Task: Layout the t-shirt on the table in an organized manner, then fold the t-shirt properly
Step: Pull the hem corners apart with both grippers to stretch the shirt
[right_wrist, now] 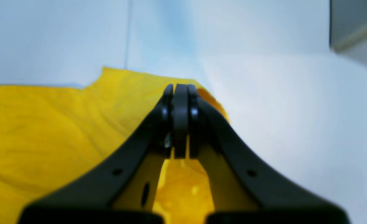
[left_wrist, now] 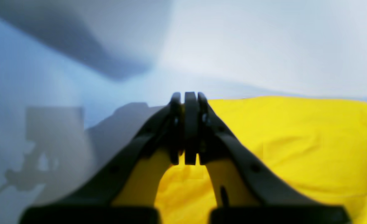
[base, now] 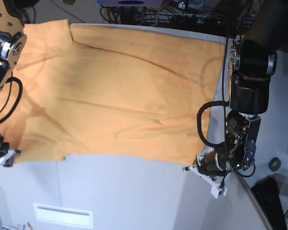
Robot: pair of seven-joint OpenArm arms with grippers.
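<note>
Currently the light orange cotton t-shirt (base: 120, 91) lies spread across the white-grey table (base: 125, 191); left end effector (left_wrist: 190, 130) and right end effector (right_wrist: 180, 124) closed, apparently pinching its near corners.

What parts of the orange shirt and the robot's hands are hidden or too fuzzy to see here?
- Base view: the t-shirt runs under both arms, which hide parts of its side edges; the black lettering does not show.
- Base view: the right gripper is cut off by the picture's edge.
- Left wrist view: the left gripper is shut, but blur hides whether cloth is pinched.
- Right wrist view: the right gripper's own body hides the shirt corner beneath.
</note>
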